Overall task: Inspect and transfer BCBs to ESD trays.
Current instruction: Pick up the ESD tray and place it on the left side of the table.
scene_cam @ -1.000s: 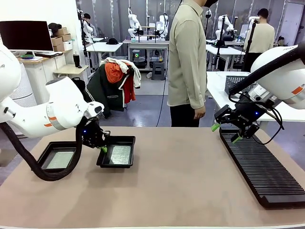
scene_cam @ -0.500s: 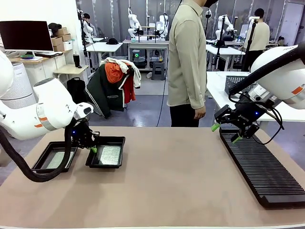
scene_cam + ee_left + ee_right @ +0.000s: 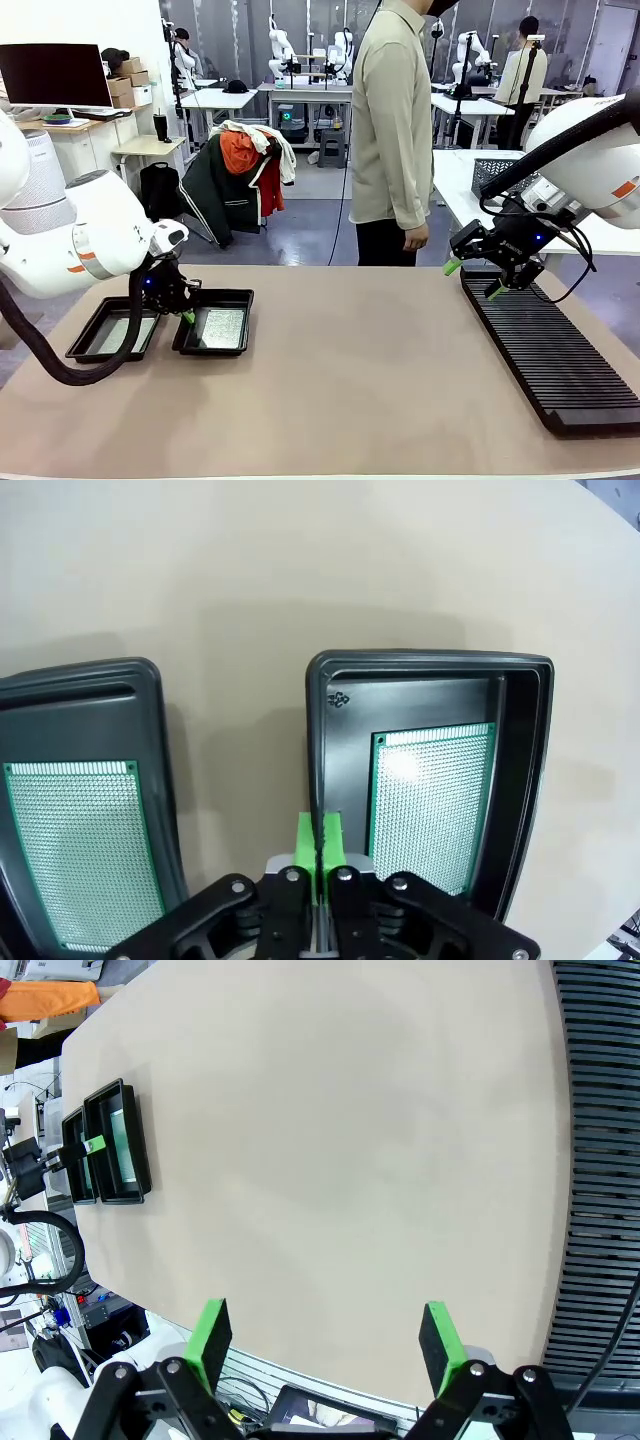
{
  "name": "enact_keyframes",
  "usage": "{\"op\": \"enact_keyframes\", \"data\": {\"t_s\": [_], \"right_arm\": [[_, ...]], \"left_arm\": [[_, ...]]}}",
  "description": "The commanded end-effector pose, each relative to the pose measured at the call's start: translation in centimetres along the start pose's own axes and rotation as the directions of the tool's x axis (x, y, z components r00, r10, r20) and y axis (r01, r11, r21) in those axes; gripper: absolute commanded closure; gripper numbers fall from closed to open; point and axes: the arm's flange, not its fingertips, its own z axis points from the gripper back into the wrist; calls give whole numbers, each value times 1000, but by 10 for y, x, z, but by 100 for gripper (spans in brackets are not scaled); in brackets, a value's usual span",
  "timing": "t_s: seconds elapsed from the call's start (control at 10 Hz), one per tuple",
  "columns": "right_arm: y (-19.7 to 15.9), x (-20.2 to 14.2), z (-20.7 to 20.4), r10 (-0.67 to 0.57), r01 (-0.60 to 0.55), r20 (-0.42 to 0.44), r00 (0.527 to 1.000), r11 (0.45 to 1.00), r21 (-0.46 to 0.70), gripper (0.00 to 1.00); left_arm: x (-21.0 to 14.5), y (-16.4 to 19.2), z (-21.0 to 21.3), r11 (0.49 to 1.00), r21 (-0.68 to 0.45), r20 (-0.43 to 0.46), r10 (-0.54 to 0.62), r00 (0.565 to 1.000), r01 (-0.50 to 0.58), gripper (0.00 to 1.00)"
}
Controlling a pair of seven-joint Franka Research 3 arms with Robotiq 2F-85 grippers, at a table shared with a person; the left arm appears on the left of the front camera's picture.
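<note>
Beyond the tan table, the front view takes in a workshop with desks, a monitor and a person in a pale shirt at the far edge. Two ESD trays sit side by side at the table's left, each holding one of the BCBs. The right gripper hovers with jaws wide over the black slotted rack.

From the left wrist, the left gripper pinches the right-hand tray's rim.

From the right wrist, bare tabletop lies beside the rack.
</note>
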Motion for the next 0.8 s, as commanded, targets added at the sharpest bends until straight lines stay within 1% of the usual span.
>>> {"op": "enact_keyframes", "data": {"t_s": [0.0,0.4,0.5,0.6,0.7], "right_arm": [[1,-1,1,-22,22,-1,1000,1000,-10,0],[1,-1,1,-22,22,-1,1000,1000,-10,0],[1,-1,1,-22,22,-1,1000,1000,-10,0],[1,-1,1,-22,22,-1,1000,1000,-10,0],[1,-1,1,-22,22,-1,1000,1000,-10,0]], "left_arm": [[2,11,0,999,30,20,-18,1000,17,100],[4,16,-3,998,58,28,-20,999,19,100],[5,14,-3,998,59,16,-12,1000,11,79],[7,13,-3,998,67,12,-7,1000,6,78],[7,10,-2,997,78,7,-5,1000,4,60]]}}
